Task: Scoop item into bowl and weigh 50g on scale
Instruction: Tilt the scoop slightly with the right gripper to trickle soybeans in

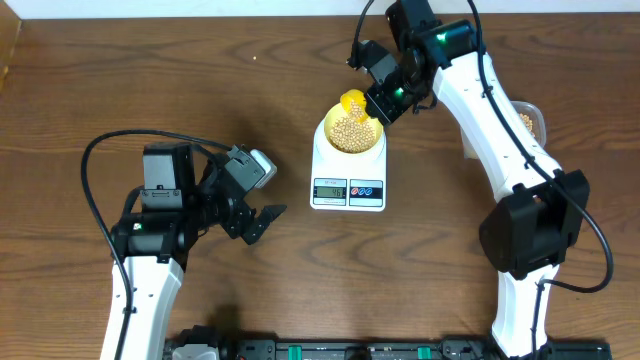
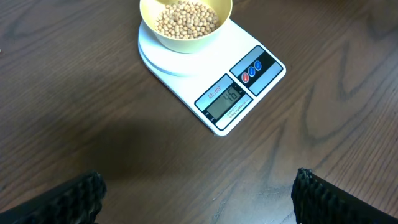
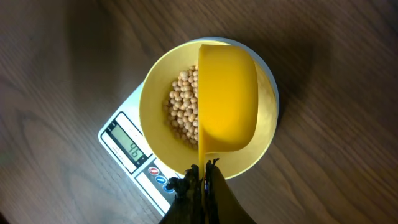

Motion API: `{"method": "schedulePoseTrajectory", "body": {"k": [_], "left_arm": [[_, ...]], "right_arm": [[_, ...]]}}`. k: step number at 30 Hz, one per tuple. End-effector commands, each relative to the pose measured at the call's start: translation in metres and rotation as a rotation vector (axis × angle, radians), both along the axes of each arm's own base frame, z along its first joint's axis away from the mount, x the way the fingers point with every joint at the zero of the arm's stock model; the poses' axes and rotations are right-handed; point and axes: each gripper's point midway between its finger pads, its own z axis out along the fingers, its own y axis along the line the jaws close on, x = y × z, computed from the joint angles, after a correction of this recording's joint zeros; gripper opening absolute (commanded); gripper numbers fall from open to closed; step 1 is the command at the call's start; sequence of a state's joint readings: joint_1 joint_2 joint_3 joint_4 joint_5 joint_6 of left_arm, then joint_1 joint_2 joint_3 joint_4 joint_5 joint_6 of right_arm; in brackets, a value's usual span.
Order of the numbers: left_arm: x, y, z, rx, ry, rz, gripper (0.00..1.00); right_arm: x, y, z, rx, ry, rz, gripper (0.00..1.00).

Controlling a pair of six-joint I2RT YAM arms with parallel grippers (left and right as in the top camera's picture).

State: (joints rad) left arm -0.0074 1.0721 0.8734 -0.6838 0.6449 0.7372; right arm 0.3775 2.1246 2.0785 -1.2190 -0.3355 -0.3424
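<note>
The display [image 2: 228,98] at the near edge of the scale [image 2: 199,70] reads 46. The red print [image 2: 215,91] just above it reads SF-400.

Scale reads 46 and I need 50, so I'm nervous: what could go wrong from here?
1. The scoop, held by the right gripper, is tipped over the bowl; a further tilt may dump too many beans and overshoot.
2. The scoop sits close to the bowl's rim; a touch could skew the scale reading.
</note>
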Motion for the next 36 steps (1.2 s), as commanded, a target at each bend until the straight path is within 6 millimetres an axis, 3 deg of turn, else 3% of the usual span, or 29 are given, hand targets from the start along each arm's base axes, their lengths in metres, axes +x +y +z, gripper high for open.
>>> {"method": "schedulePoseTrajectory", "body": {"k": [1,14,36], "left_arm": [[0.000,0.002,-0.003,0.006,0.008,0.002,0.97],[0.000,0.002,-0.003,0.006,0.008,0.002,0.98],[0.000,0.002,-0.003,0.006,0.008,0.002,0.98]], "right_arm": [[-0.001,0.005,0.019,0.029,-0.044,0.026,0.01],[-0.006,0.006,0.034,0.227,0.053,0.015,0.01],[-0.001,-0.004,0.033,0.218,0.048,-0.007,0.01]]}}
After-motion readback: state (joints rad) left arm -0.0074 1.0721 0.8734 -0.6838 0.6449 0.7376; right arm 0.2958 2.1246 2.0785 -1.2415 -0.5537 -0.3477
